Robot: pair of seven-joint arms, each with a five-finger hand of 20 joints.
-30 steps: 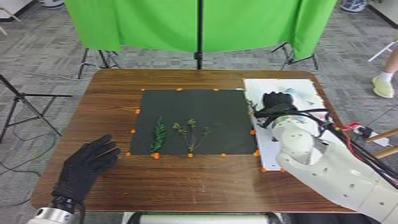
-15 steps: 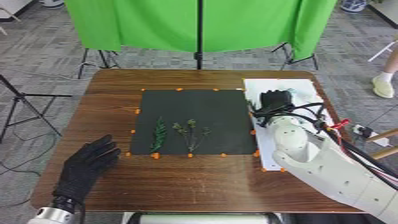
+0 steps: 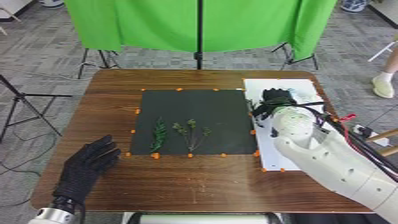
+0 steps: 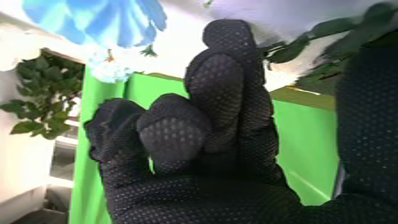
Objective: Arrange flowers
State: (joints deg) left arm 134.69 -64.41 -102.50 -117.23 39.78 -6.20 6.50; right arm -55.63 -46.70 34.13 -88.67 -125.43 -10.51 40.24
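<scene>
Right wrist view has the pale blue ruffled flower [image 4: 98,20] out beyond the black-gloved right hand [image 4: 213,197], fingers pinched closed, nothing gripped. Head view: it's just twisted a bit above the white rectangular board [image 3: 274,158], so probably lining up a pick.

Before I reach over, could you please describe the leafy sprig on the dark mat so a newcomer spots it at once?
On the brown wooden table lies a dark, squarish mat. The leafy sprig is on its near half, toward the robot's left. Dense green leaves line its length, unlike the sparse, forking stems just to its right.
</scene>
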